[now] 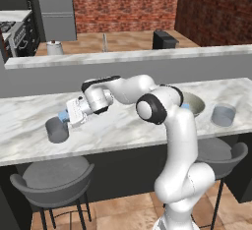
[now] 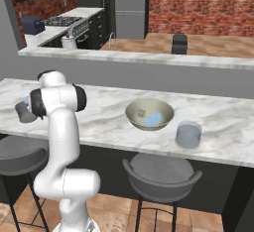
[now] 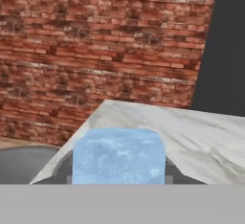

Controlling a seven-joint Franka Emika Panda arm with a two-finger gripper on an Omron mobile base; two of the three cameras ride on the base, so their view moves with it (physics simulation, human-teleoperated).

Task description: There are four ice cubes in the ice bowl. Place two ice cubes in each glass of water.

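My gripper reaches out to the left end of the marble counter and is shut on a pale-blue ice cube. In the hand view that ice cube sits large between the fingertips. Just below it stands the left glass of water, also seen at the far left in the right base view, glass. The ice bowl sits mid-counter with pale-blue ice cubes inside; my arm half hides the bowl in the left base view. The second glass of water stands right of the bowl.
Grey stools stand under the counter's front edge. A raised ledge runs behind the counter. Beyond it, a white kettle, a thin faucet and a black box stand on a wooden surface.
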